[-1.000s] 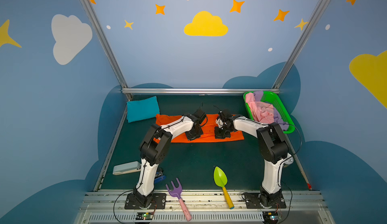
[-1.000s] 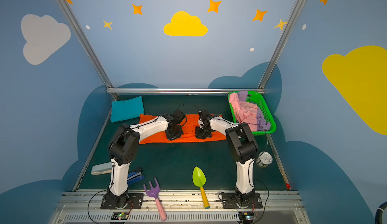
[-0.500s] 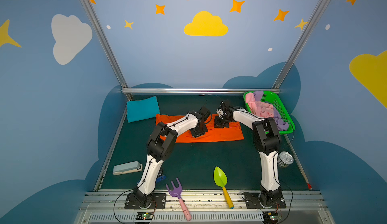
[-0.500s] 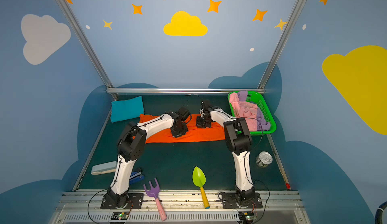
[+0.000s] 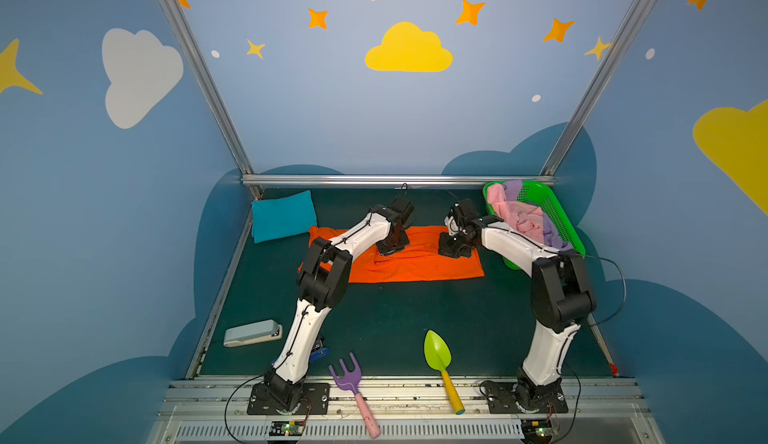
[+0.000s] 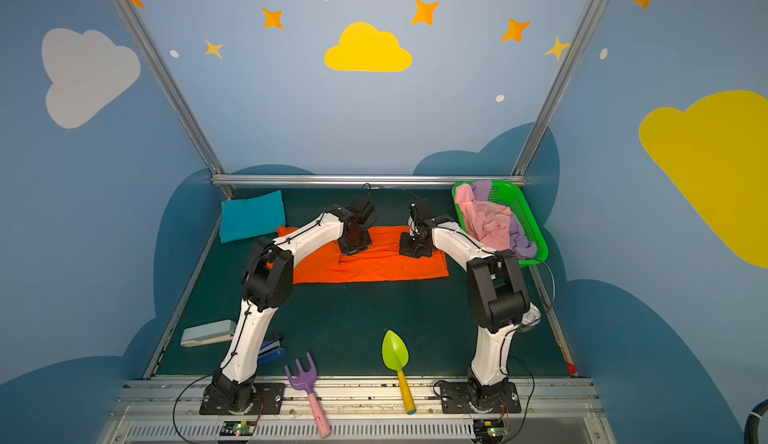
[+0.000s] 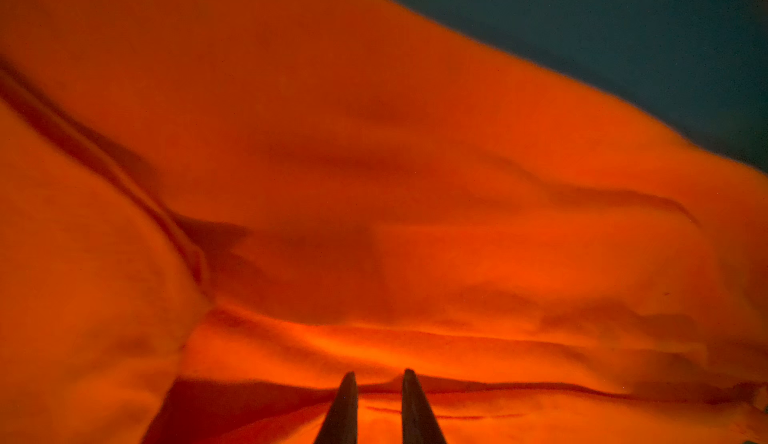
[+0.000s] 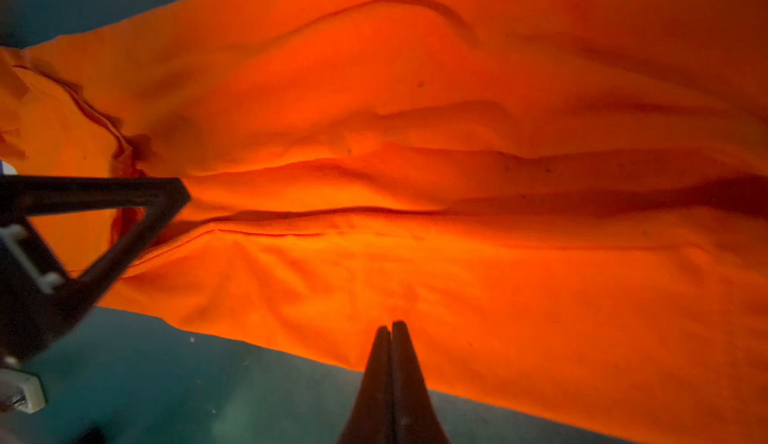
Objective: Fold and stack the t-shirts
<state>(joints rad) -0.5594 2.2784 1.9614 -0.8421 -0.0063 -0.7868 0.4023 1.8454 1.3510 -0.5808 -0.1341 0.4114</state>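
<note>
In both top views the bright orange cloth t-shirt (image 5: 415, 269) lies mid-frame on the dark green worktop (image 5: 395, 321) — open room below its near edge. Our right tool (image 8: 390, 330) is clenched on nothing; the left tool (image 7: 378, 379) stands narrowly parted — we cannot tell any grasp.

Left end of orange t-shirt (image 5: 415, 269) hidden behind left arm (image 5: 324, 271). Small blue object (image 6: 276, 354) mostly behind it, unidentifiable. lilac t-shirt (image 5: 555, 236) half buried under pink t-shirt (image 5: 523, 217). Hold of left tool (image 7: 379, 373) unclear.

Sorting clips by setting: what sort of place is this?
Probably a robot test cell dressed like a nursery: cloud-and-star painted walls, an aluminium frame, two bolted-down robot arms, and a green basket of t-shirts.
</note>
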